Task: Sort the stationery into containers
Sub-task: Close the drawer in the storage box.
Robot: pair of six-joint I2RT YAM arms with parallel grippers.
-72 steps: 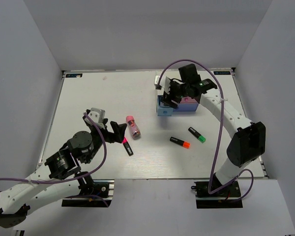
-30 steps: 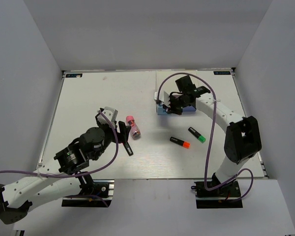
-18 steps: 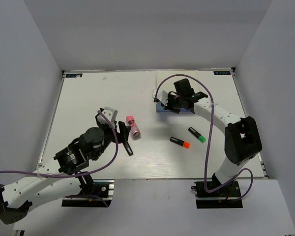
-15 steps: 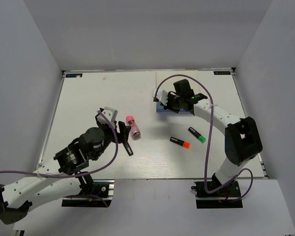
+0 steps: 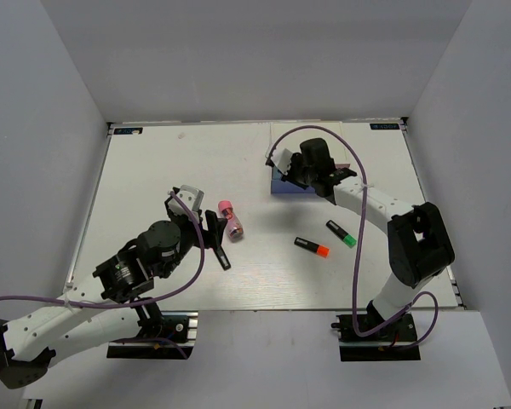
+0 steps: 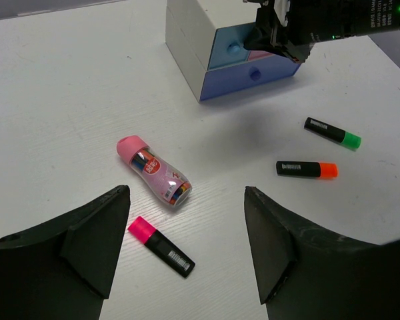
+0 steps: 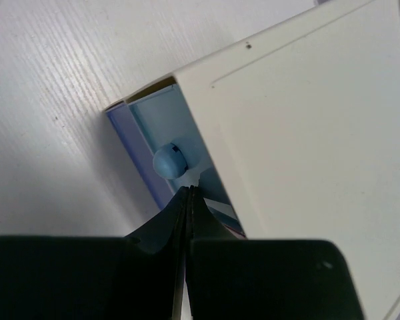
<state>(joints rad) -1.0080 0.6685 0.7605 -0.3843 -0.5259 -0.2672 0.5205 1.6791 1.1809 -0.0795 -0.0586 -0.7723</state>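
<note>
Open bench [image 5: 153, 170] lay left of the white organiser [image 6: 187, 47] with blue and lavender fronts. The right pincer [image 7: 187, 190], pressed together, sat just beside its blue knob [image 7: 170, 161]; the left pincer [image 6: 185, 193] was spread.

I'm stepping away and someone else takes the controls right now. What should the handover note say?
Left claw open, holding nothing, above the pink marker and pink-capped bottle.
Right claw shut, tips at the blue knob on the organiser.
Orange marker and green marker lie loose on the table.
Done: no item in a drawer that I can see.
Left: open a drawer, stow all four.
</note>
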